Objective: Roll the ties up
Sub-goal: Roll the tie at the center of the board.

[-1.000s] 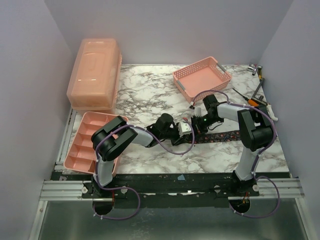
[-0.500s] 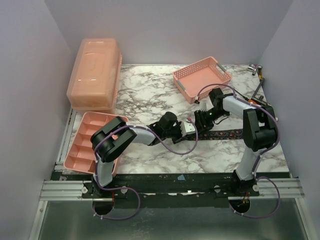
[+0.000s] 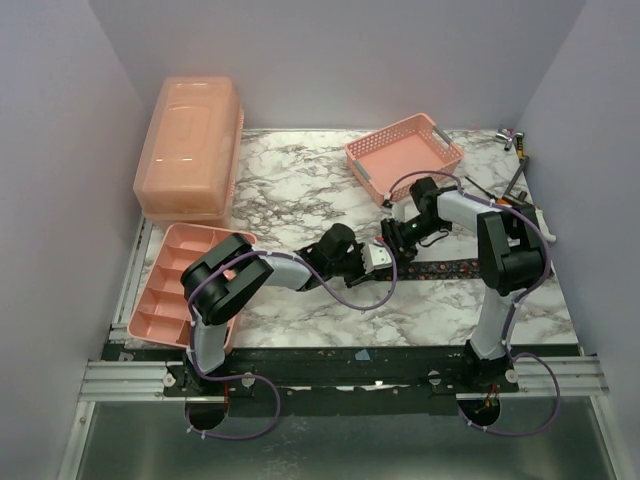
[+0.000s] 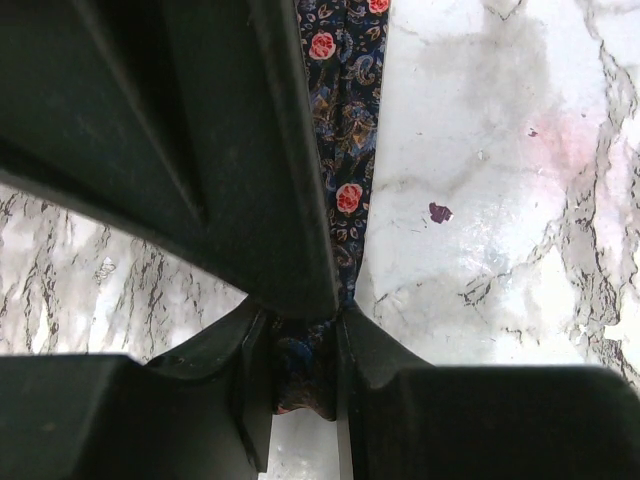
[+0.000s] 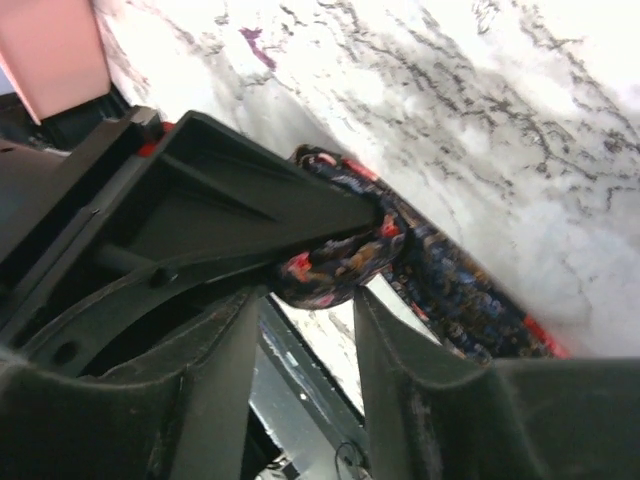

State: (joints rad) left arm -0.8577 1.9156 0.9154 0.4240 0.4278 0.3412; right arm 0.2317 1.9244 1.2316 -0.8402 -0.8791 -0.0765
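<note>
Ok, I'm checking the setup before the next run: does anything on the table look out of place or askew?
Mostly tidy. The pink basket sits skewed at the back, and loose tools lie scattered in the far right corner. A small purple fleck marks the marble table beside the tie.

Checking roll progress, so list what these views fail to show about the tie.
Top view: one end of the tie lies under the left gripper and right gripper; any coil there is hidden.
Left wrist view: black gripper parts cover one edge of the tie; the top edge cuts off its length.
Right wrist view: the left gripper's body hides where the fold starts.
</note>
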